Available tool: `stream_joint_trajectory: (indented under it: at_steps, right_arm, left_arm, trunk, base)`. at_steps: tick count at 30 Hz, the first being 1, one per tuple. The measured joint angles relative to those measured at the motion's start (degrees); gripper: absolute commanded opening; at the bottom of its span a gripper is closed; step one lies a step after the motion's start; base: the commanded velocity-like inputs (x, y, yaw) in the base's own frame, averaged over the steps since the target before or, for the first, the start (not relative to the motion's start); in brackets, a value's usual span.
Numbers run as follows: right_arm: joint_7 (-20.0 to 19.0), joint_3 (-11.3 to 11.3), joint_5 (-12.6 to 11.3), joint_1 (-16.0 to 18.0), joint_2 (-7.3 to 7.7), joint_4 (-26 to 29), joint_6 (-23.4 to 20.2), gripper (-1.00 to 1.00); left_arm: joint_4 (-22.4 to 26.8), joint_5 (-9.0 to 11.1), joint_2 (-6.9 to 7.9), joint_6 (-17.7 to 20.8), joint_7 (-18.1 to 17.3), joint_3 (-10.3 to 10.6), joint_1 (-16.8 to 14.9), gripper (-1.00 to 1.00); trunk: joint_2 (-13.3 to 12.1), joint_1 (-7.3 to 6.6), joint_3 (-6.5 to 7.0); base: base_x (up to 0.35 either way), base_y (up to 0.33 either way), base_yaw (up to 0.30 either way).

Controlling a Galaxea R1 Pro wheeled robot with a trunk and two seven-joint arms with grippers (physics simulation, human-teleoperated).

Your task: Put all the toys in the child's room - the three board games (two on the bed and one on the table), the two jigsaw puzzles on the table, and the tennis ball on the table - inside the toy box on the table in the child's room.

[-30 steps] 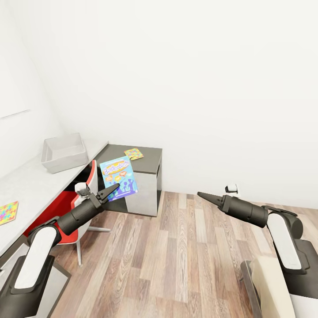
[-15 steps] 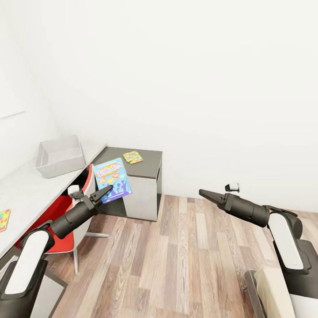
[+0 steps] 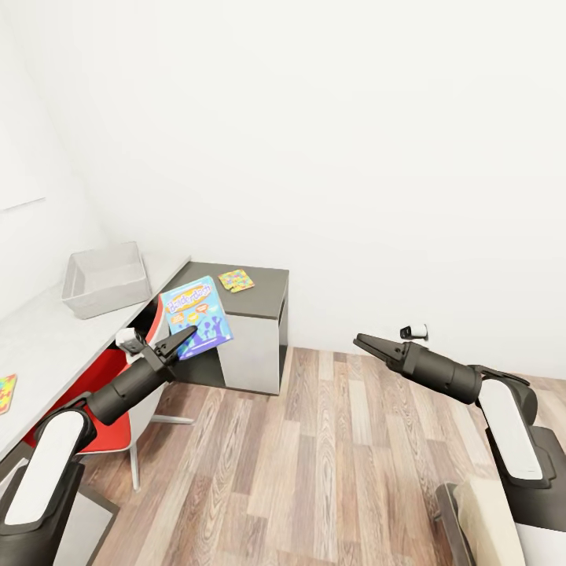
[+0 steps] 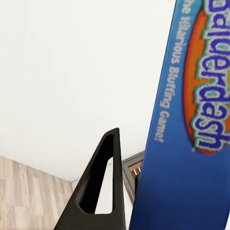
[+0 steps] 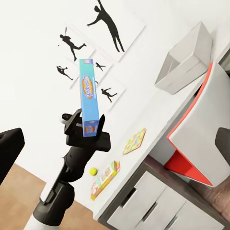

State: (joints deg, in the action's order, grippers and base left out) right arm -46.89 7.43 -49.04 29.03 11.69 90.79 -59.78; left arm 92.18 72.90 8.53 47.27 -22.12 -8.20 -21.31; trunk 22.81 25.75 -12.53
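My left gripper (image 3: 185, 336) is shut on the lower edge of the blue board game (image 3: 196, 316), holding it upright in the air over the red chair, in front of the table's lower dark wing (image 3: 263, 292). Up close, the blue board game (image 4: 191, 120) rests against one finger (image 4: 100, 187). The grey toy box (image 3: 106, 277) stands on the pale table (image 3: 47, 338), left of the game. One jigsaw puzzle (image 3: 236, 280) lies on the wing, another (image 3: 6, 391) lies further along the pale top. The tennis ball (image 5: 93, 170) and a yellow-green-red board game (image 5: 105, 179) lie further along it. My right gripper (image 3: 360, 341) is open and empty over the floor.
A red chair (image 3: 110, 377) is tucked under the table below my left arm. A small white and black camera (image 3: 414, 331) sits on my right wrist. A bed corner (image 3: 479, 511) is at the lower right. Wood floor (image 3: 314, 456) stretches between my arms.
The camera shifted a little. My left gripper carried the blue board game slightly left, toward the table. The right arm barely moved.
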Motion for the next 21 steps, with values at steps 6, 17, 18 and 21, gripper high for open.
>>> stream_joint_trajectory:
  at_steps: [6,17,18,21]
  right_arm:
    - [0.0,-0.1,0.0,0.0,0.0,0.0,0.0,1.0]
    - [0.0,-0.3,0.0,0.0,0.0,0.1,0.0,1.0]
    - [0.0,-0.3,0.0,0.0,0.0,0.1,0.0,1.0]
    - [0.0,-0.3,0.0,0.0,0.01,0.2,0.0,1.0]
  left_arm:
    - [0.0,0.0,0.0,0.0,0.0,0.0,0.0,-1.0]
    - [0.0,0.1,0.01,0.0,0.0,0.0,0.0,-1.0]
    - [0.0,0.0,0.01,0.0,0.0,0.0,0.0,-1.0]
    - [0.0,0.0,0.01,0.0,0.0,-0.1,0.0,-1.0]
  trunk:
    - [0.0,0.0,0.0]
    - [0.0,-0.02,0.1]
    - [0.0,-0.02,0.13]
    - [0.0,-0.03,0.23]
  base:
    - [0.003,0.0,0.0]
    - [0.096,-0.018,0.0]
    - [0.22,-0.071,0.0]
    - [0.249,-0.089,0.0]
